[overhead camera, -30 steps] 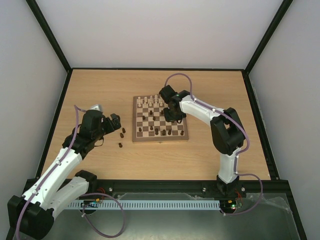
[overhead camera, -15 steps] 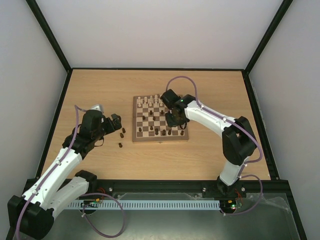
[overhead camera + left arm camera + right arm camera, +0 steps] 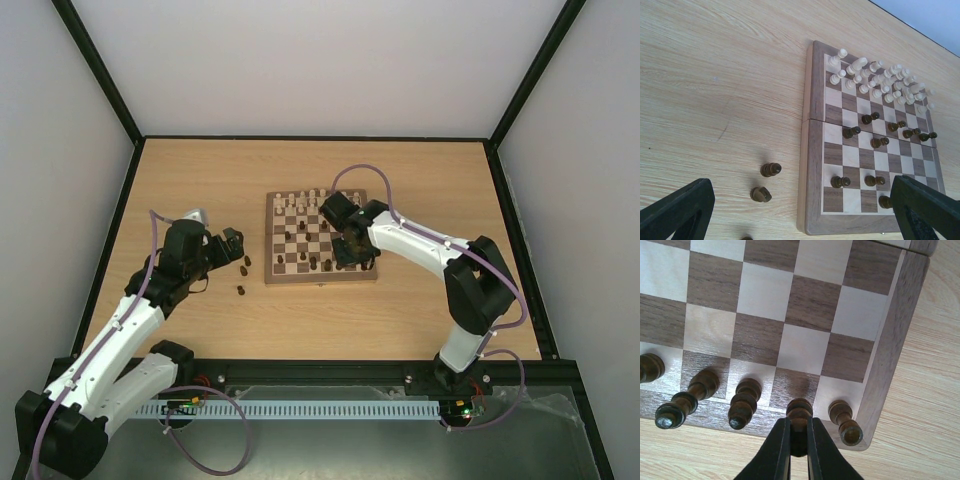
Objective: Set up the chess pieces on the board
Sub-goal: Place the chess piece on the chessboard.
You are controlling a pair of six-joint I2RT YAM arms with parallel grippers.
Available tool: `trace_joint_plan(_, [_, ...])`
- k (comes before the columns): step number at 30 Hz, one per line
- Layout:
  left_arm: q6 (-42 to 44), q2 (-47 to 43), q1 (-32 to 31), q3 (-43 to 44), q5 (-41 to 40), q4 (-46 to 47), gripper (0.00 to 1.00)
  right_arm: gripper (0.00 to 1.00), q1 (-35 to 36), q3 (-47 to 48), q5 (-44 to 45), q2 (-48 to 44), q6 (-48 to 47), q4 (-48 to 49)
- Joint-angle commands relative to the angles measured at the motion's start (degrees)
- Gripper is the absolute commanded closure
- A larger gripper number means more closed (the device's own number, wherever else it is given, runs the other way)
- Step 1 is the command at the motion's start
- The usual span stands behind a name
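While stretched over the board (image 3: pixel 271 240), right end effector (image 3: pixel 799 429) pinches dark piece (image 3: pixel 799 411).

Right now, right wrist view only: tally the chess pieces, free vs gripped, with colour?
Dark pieces standing free: 4
Dark piece gripped in the right hand: 1
Total: 5, all dark

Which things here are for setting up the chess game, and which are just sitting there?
For the job: board, pale pieces, dark pieces on it, loose dark pieces beside it, dark piece pinched in the right fingers.
Just there: wooden table, purple cables, black frame.
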Motion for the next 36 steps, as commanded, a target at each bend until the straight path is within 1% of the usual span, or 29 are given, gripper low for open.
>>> trace_joint_plan(1, [0.3,-0.9,0.4,-0.4,0.1,0.3,0.01,0.98,0.5,-1.0,-0.4,-0.3,0.7,-1.3])
trace_joint_plan(26, [0.2,-1.8,0.4,-0.5,-0.1,-0.3,0.01,0.96,0.7,-2.4,-1.4,2.2,0.6,2.2])
trace_joint_plan(31, [0.2,-1.6,0.4,-0.6,-0.2,-0.2,0.01,0.90,0.7,-2.3,-1.3,2.3,0.4,2.1])
trace_joint_plan(36, [0.2,-1.5,0.3,-0.6,-0.2,-0.2,0.01,0.81,0.7,-2.1,-0.9,1.5,0.5,1.6])
